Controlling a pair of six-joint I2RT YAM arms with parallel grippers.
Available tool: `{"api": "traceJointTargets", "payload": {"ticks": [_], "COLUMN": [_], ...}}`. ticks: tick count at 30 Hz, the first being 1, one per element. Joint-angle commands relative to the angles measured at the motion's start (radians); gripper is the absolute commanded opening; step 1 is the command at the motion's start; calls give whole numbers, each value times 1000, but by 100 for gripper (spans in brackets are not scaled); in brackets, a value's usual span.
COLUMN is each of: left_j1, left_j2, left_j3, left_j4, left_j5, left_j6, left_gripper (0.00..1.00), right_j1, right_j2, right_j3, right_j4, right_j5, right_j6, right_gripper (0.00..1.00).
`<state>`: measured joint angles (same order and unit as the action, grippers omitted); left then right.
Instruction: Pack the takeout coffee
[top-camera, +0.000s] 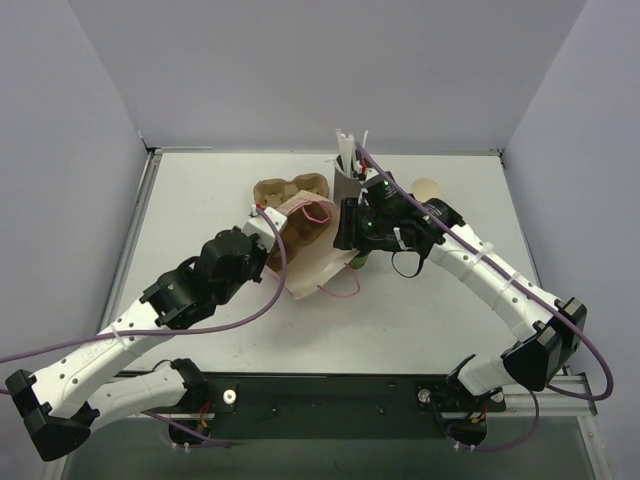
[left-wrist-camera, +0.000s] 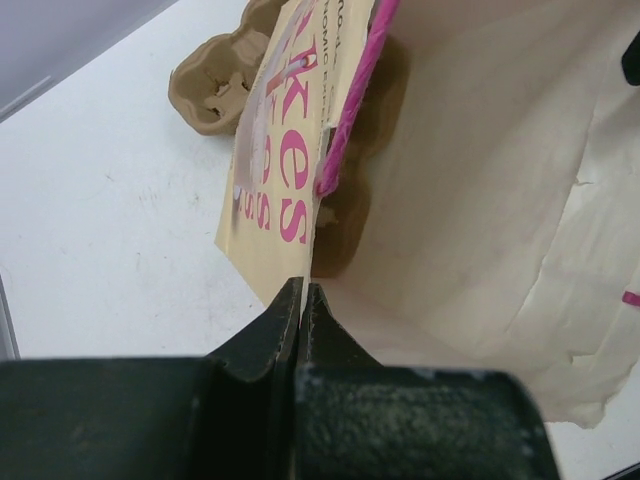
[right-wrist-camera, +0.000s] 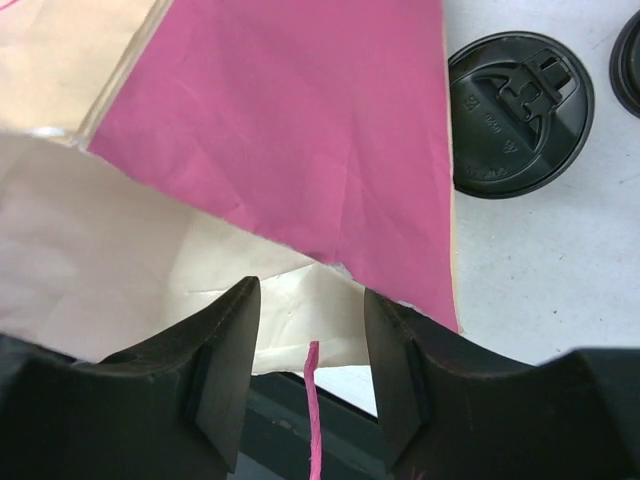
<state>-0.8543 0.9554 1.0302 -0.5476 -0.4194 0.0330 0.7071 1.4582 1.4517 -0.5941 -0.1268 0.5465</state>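
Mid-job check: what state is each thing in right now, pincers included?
Paper bag: held up, mouth open.
Left pincer: shut on the bag's edge.
Right pincer: open, the bag's rim between its jaws.
Black lid: flat on the table, on no cup.
Straw holder: upright, straws inside.

We see a paper bag (left-wrist-camera: 480, 180) that is cream inside, with a bright pink side panel, pink lettering and pink cord handles (left-wrist-camera: 352, 95). We note a brown cardboard cup carrier (left-wrist-camera: 215, 85), a black lid (right-wrist-camera: 520, 112) and the white bench (left-wrist-camera: 110, 220).
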Motion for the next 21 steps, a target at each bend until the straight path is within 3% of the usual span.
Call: {"api": "traceJointTargets", "payload": {"ticks": [1,5,10,16,21], "left_j1": [-15,-17,-9,61,162], "left_j2": [-67,-98,-90,89,206], "left_j3": [-50,-96,-52,300,499], "left_j4": [150,183,129,-188,-357], "left_j5": [-82,-96,-122,-88,25], "left_j6": [-28,-28,-169,-399,-491], "left_gripper": [0,0,0,0,0], "right_j1": [12,22,26,-9,-84], "right_j2": [-45,-55,-55,-51,-81], "right_j3": [-59,-85,-35,206,315], "right_j4": [116,140,139,39,-22], "right_j5": [-25,-25,-1,124,225], "right_j6": [-19,-26,-28,-28,9], "right_gripper": [40,38,37,43,50]}}
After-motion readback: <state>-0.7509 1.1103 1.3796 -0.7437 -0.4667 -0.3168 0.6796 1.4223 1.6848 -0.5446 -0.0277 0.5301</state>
